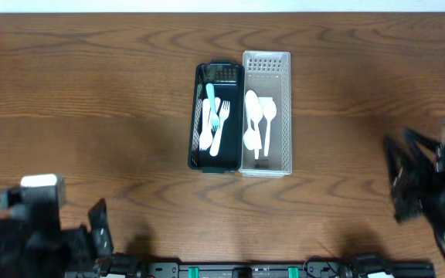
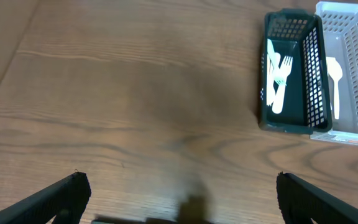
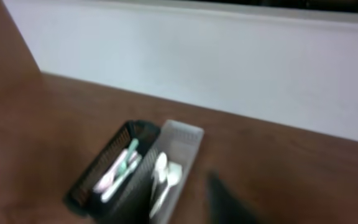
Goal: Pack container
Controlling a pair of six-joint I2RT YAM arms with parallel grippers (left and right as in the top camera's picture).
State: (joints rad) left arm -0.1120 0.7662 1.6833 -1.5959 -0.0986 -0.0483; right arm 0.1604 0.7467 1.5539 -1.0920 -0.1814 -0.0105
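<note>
A wooden table [image 1: 91, 93] held 2 narrow baskets touching side by side at its middle: a dark basket [image 1: 193, 131] of white and teal forks [image 1: 215, 127], and a white basket [image 1: 266, 62] of white spoons [image 1: 258, 116]. The left gripper [image 2: 182, 193] hung near the front edge, jaws spread wide, empty. The right gripper [image 1: 402, 181] was partly open and opening, empty.
</note>
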